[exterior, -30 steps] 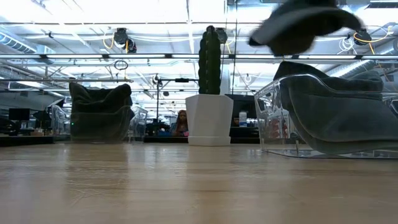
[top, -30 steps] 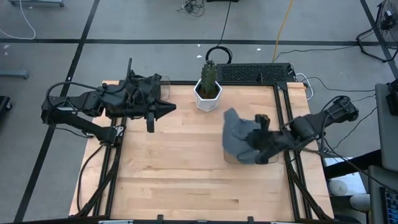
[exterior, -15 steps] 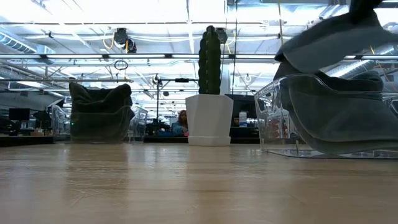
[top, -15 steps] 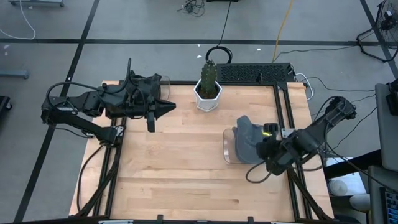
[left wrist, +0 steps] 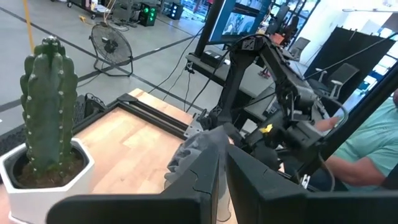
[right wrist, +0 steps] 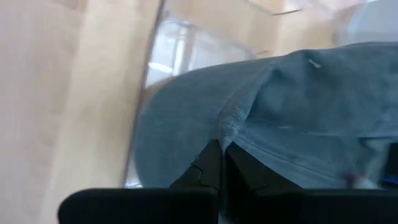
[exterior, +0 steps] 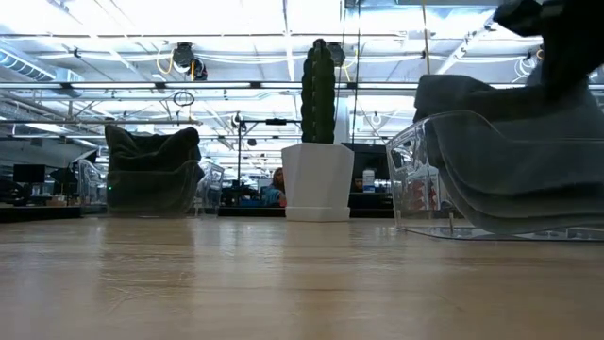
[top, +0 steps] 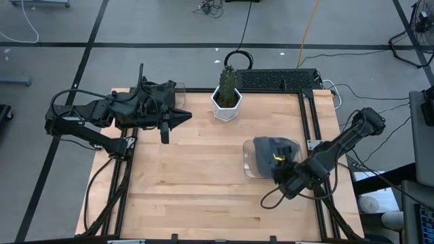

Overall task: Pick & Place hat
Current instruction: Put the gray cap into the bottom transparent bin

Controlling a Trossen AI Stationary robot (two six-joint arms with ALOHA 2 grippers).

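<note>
Grey hats sit in the clear bin (top: 249, 163) at four o'clock on the surface (top: 190, 183). We keep our right pincer (top: 285, 177) clenched on the top one's brim, lowering it in; our left pincer (top: 178, 116), nearly closed and empty, waits at ten o'clock.

Hat (top: 272, 150): grey-blue fabric cap, soft, crumpled, visible stitched seam. Lay in clear plastic bin (top: 249, 163) on table's right side, near right edge, well apart from cactus pot. In low view hat (exterior: 477, 99) bulged above bin rim (exterior: 425, 132), rest seen through clear wall. In right wrist view hat (right wrist: 298, 106) filled most of frame, draped over bin edge.
</note>
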